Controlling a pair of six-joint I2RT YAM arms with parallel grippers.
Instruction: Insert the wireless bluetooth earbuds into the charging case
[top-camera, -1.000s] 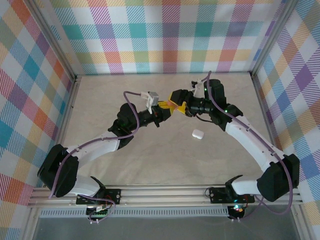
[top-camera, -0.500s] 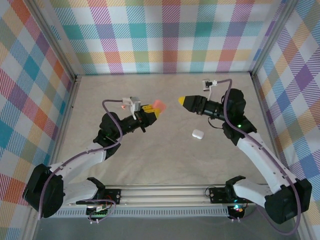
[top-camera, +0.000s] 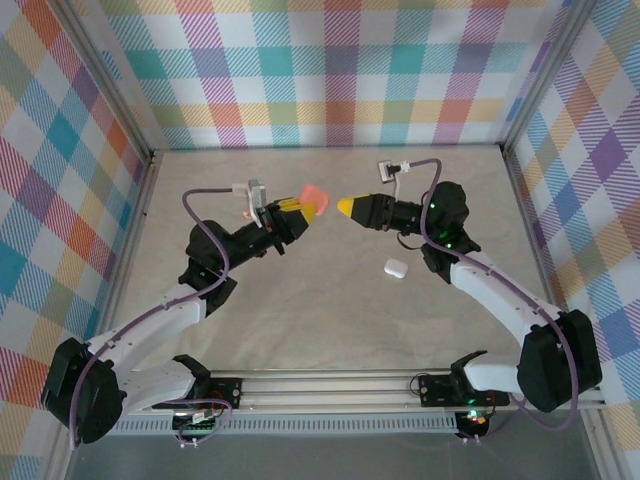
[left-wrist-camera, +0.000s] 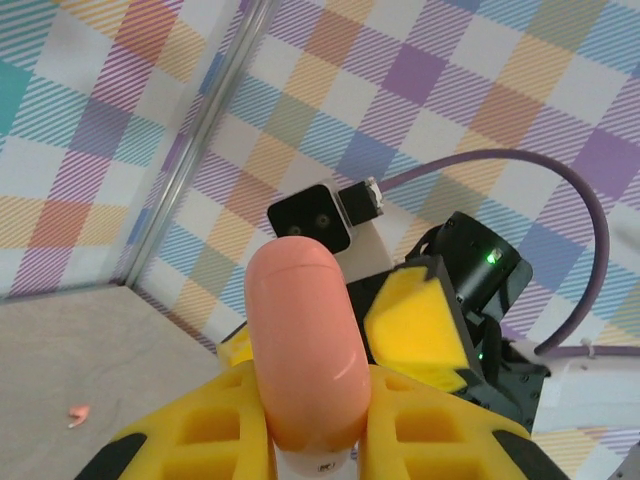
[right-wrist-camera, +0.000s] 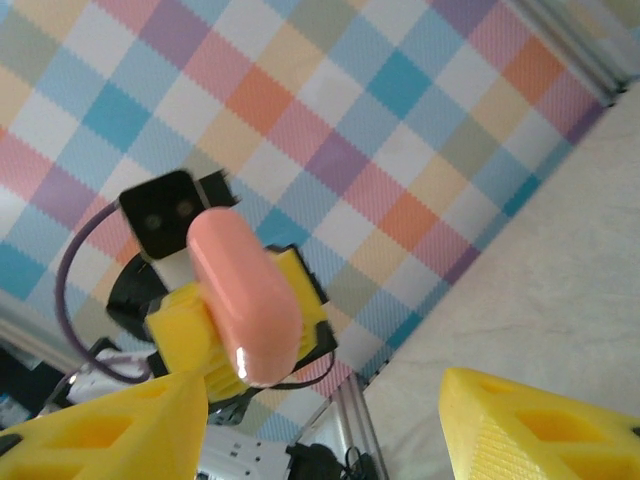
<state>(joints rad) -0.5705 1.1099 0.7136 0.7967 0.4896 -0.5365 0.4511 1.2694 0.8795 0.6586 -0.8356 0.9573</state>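
Nearest me, on the near side of the right arm's fingers, a white case lay alone on the worktop, a look-alike that could be picked up by mistake. Farther in, both arms were raised off the worktop, almost tip to tip. The left gripper had its yellow fingers clenched on the lower end of the charging case, which stuck out past the fingertips, closed as far as I could tell. Facing it across a small gap, the right gripper had its fingers spread with nothing between them. The case looked light, hard and glossy, so I judged it slippery and apt to pivot in a pinch. A hold across its broad sides, low down, seemed safest, leaving the upper part free to open. On the worktop, off to the left of the left fingers, lay a tiny pink speck, probably one earbud and easily flicked away. Beyond stood the plaid wall.
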